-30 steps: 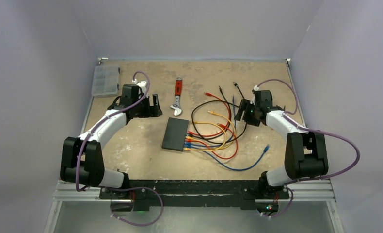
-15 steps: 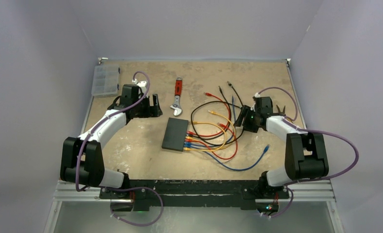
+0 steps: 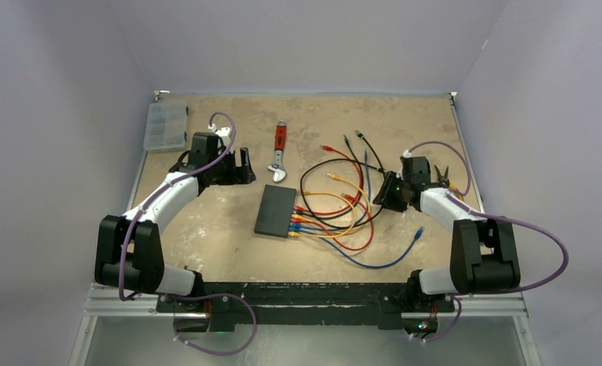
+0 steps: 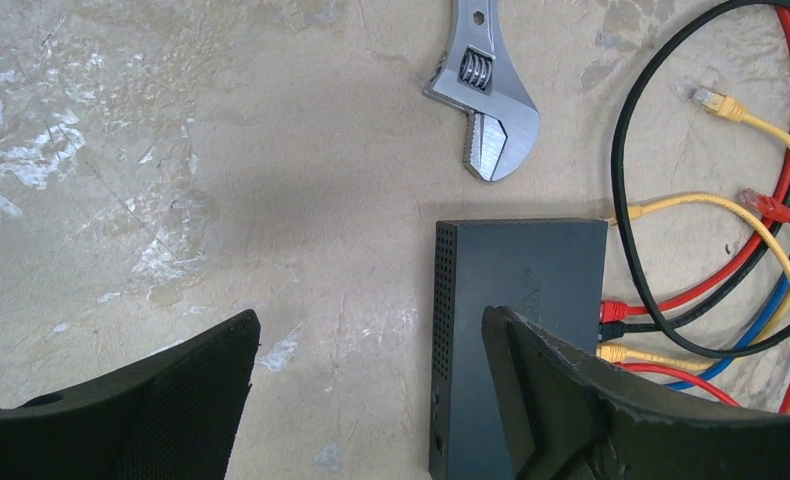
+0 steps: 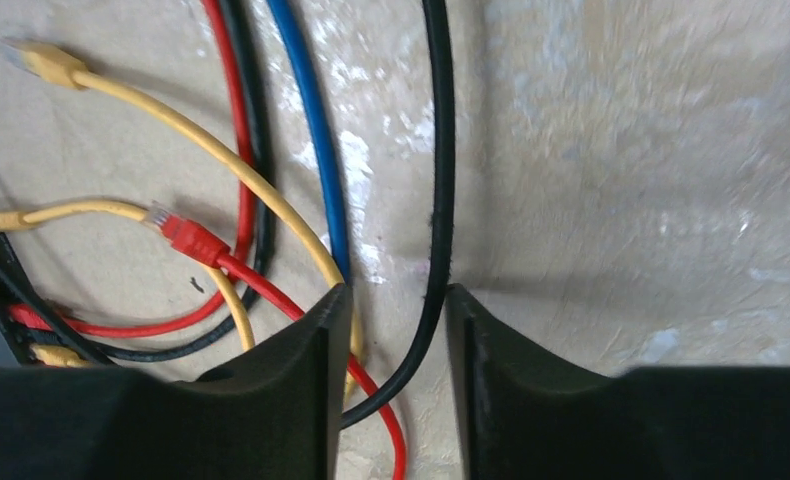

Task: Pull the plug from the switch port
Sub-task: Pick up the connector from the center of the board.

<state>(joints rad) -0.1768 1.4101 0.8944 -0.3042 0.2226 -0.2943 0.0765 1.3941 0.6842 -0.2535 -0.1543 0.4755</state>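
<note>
So the biggest thing here is the worn sandy-tan tabletop (image 3: 206, 229), with both arms reaching out over it.

The left gripper (image 3: 241, 166) sits out left of centre, near the far side. Its pincer is spread wide with nothing in it; the wrist view shows bare table and the switch's edge in the gap.

The right gripper (image 3: 385, 191) is over on the right, down in the cable mess. Its pincer is narrow, and a black cable (image 5: 436, 150) runs straight through the slot between the fingers (image 5: 291, 400). The slot looks a touch wider than the cable, so it isn't pinched.

The flat matte black rectangular switch (image 3: 275, 210) lies about mid-table, close to the left gripper. Its ported long edge faces right.

A clear plastic compartment box (image 3: 165, 126) sits in the far left corner.

The silver adjustable wrench with a red handle (image 3: 280, 152) lies just beyond the switch, with its jaw end close to the switch's far edge.

Loose loops of red, black, yellow and blue cables (image 3: 344, 221) sprawl between the switch and the right gripper.

Some of the little plugs (image 3: 298, 219) are seated in the port row. I can make out red, yellow and blue ones.
</note>
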